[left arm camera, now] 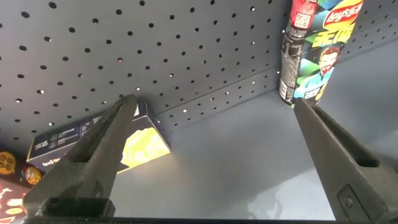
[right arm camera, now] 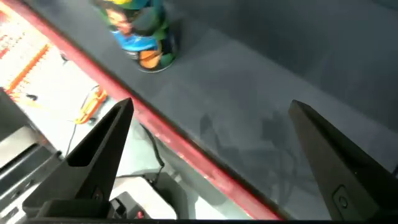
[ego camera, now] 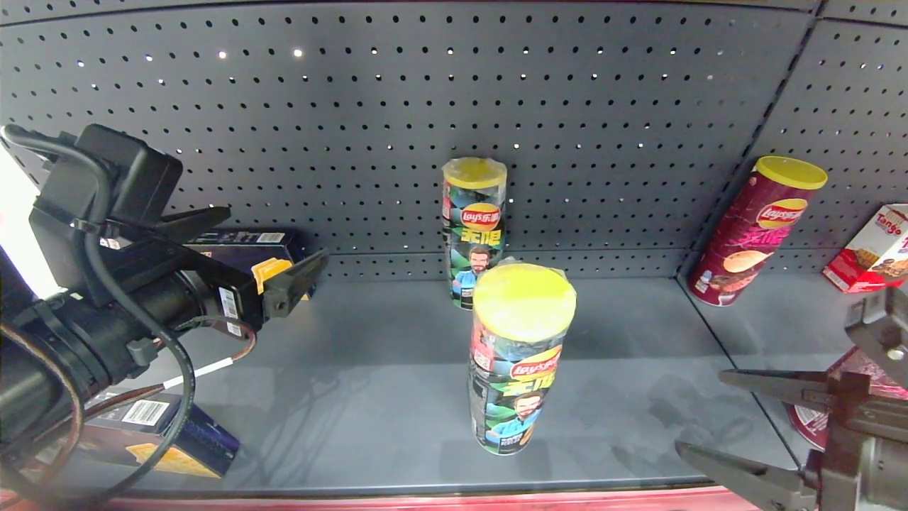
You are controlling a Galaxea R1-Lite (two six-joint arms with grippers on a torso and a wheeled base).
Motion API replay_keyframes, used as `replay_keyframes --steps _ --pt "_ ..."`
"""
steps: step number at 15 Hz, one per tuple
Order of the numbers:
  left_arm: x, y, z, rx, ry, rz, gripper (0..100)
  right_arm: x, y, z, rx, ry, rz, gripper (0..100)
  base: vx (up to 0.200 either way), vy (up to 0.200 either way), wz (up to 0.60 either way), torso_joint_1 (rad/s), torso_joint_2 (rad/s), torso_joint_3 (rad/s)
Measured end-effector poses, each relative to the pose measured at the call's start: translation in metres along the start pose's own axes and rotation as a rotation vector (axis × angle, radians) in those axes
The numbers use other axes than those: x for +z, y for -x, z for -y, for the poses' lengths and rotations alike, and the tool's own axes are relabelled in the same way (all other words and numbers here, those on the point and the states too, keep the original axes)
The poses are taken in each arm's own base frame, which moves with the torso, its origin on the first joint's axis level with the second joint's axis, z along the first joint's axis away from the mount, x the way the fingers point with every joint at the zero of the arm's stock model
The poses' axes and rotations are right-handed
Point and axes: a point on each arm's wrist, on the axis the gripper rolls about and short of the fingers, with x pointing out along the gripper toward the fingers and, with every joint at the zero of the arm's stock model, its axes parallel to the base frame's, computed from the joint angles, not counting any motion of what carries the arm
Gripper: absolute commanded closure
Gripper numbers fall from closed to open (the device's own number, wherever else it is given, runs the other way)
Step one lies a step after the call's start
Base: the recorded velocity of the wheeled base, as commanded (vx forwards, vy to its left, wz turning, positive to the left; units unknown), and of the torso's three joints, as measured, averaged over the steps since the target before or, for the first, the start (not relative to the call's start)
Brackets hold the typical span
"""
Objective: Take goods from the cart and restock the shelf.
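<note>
Two green chip cans with yellow lids stand upright on the grey shelf (ego camera: pixel 369 369): the front can (ego camera: pixel 518 358) near the shelf's front edge and the rear can (ego camera: pixel 474 231) by the pegboard. My left gripper (ego camera: pixel 280 248) hovers open over the shelf's left side, holding nothing; past its fingers (left arm camera: pixel 102 155) I see the rear can (left arm camera: pixel 314 53). My right gripper (ego camera: pixel 716 411) is open and empty at the front right, beside the front can, whose base (right arm camera: pixel 144 40) shows in the right wrist view.
A dark box with a yellow picture (ego camera: pixel 248 248) lies at the back left, another dark box (ego camera: pixel 159 436) at the front left. A maroon chip can (ego camera: pixel 755 231) leans in the right bay beside a red and white box (ego camera: pixel 872 252). The shelf has a red front edge (right arm camera: pixel 186 155).
</note>
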Motion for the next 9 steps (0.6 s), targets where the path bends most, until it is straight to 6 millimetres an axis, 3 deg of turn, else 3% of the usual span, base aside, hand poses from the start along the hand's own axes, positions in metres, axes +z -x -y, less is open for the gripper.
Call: replay_keyframes --steps 9 --pt "-0.001 0.0 0.002 -0.006 -0.004 0.015 0 0.033 -0.075 0.008 -0.077 -0.028 -0.067 0 0.0 0.0 0.0 0.0 0.0 0.0"
